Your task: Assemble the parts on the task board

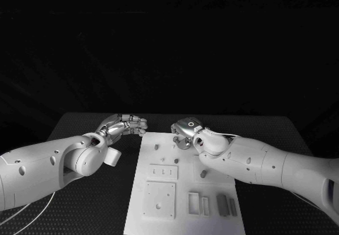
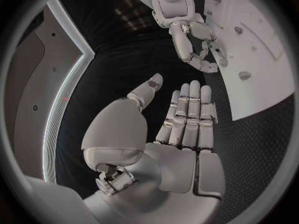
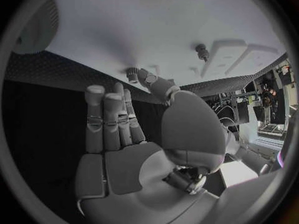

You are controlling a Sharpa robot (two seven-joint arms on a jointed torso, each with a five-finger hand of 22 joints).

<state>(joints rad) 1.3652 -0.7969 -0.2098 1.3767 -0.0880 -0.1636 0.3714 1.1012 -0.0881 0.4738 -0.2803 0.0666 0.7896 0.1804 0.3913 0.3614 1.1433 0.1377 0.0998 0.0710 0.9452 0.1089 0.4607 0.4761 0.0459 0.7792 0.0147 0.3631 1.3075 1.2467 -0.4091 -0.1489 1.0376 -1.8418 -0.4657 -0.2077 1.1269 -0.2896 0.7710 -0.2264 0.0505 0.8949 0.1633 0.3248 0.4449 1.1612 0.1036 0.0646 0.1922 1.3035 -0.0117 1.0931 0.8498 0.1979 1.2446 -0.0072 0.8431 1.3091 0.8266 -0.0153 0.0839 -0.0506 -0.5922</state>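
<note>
Both silver many-fingered hands are hovering at the far end of the white rectangular task board (image 1: 185,196), which is lying flat in the middle of the black table (image 1: 84,210). The left hand (image 1: 126,125) is sitting just off the board's far left corner over the bare tabletop, fingers held straight and close together and gripping nothing. The right hand (image 1: 188,131) is hanging right over the board's far edge, also holding nothing, its thumb tip reaching right by a small dark round peg part (image 3: 131,74), though I can't tell if it's actually touching.
</note>
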